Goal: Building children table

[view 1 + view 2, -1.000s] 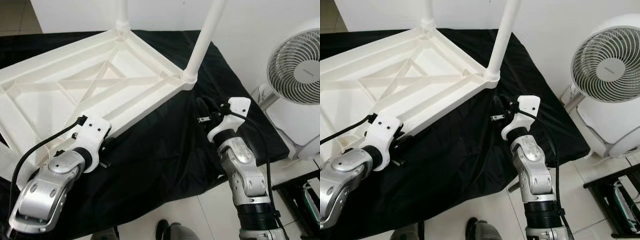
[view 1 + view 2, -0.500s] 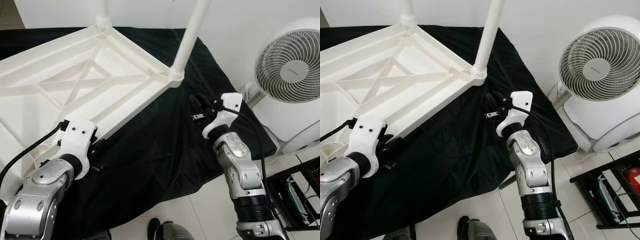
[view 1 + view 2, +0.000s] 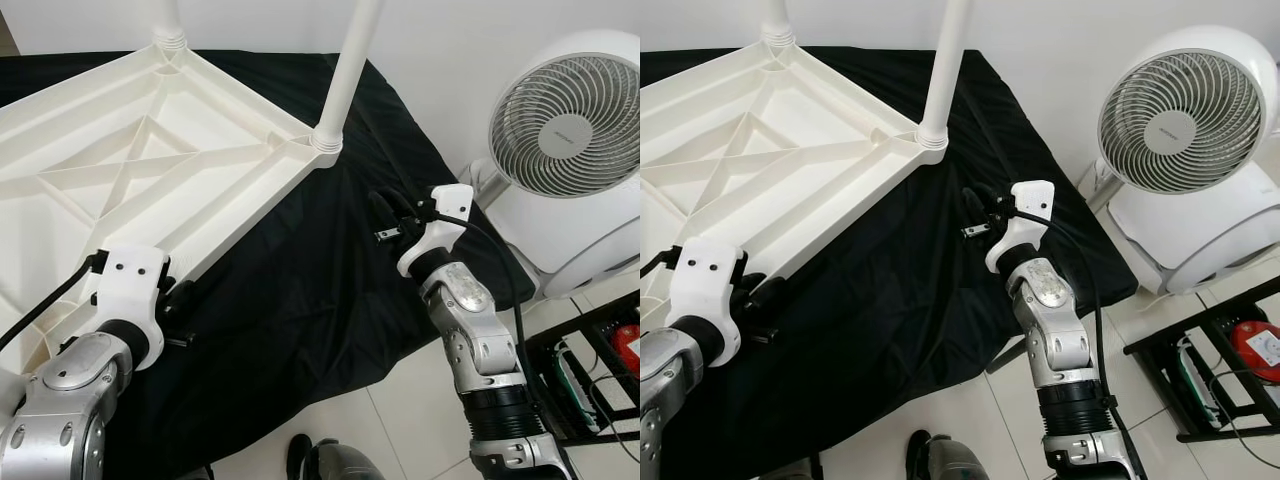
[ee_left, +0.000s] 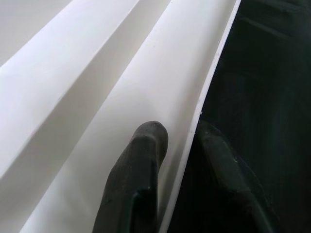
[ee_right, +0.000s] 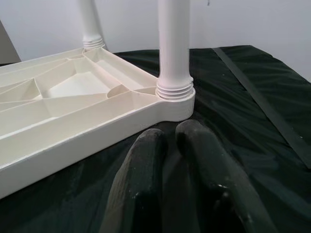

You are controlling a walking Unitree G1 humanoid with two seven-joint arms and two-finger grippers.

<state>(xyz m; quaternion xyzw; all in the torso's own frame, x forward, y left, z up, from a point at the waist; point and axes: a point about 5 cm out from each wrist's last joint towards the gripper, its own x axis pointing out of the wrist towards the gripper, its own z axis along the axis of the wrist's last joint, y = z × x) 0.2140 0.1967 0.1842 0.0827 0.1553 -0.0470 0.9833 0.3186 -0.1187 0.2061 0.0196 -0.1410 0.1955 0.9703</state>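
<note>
The left gripper (image 3: 178, 312) is at the near edge of the white plastic table top (image 3: 120, 170), which lies upside down on a black cloth (image 3: 320, 270). In the left wrist view its two black fingers (image 4: 138, 160) pinch the thin rim of the table top, one finger on the inner white wall and the other on the outside, over the cloth. The underside of the table top shows crossing ribs. Two white legs stand upright in its corner sockets: the far leg (image 3: 166, 22) at the back corner and the nearer leg (image 3: 345, 65) at the corner closest to the right arm. The right gripper (image 3: 385, 215) hangs just over the black cloth, near that corner but apart from it. In the right wrist view its fingers (image 5: 146, 160) are pressed together with nothing between them, and they point at the base of the nearer leg. To the right, a white fan (image 3: 565, 125) stands on the tiled floor (image 3: 400, 420), beside the cloth. A black rack (image 3: 590, 365) is at the lower right.
</note>
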